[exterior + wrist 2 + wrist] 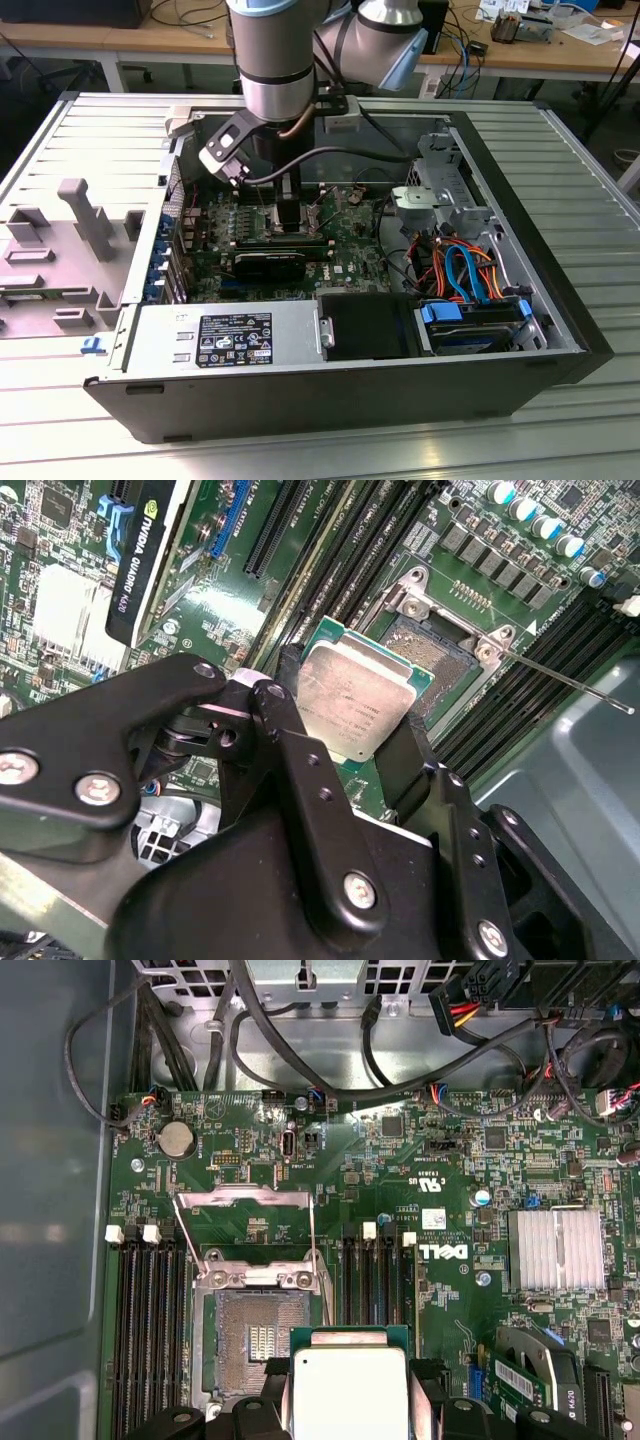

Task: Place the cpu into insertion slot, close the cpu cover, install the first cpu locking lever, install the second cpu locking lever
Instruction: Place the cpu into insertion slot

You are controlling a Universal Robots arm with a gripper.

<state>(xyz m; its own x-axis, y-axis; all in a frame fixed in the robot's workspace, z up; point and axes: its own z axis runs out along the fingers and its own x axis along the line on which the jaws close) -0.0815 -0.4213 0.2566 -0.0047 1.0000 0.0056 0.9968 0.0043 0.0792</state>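
Frankly, much of the work is blocked from sight. In the exterior view my grey arm hangs straight down into the open black and silver computer case (560,330), which stands on a ribbed grey metal surface (300,450), and my hand (288,215) covers the spot below it.

In both wrist views my black hand (350,720) (350,1405) is clamped on the cpu (355,705) (350,1385), a small flat square chip with a dull silver metal top on a green backing. My fingers (290,695) press two opposite edges and hide them. In the first wrist view the picture's edge cuts off part of the chip.

The insertion slot (435,665) (255,1335), a square socket with a dark gold-tinted centre and a silver rim, lies bare on the green motherboard (440,1160). I hold the chip just beside it, over the long black memory slots (375,1280), its corner overlapping the socket's rim. How far it is above the board I cannot tell.

The cpu cover (245,1197), a thin silver metal frame, stands raised at the socket's far side. A thin silver lever rod (570,685) sticks out from the socket's corner.
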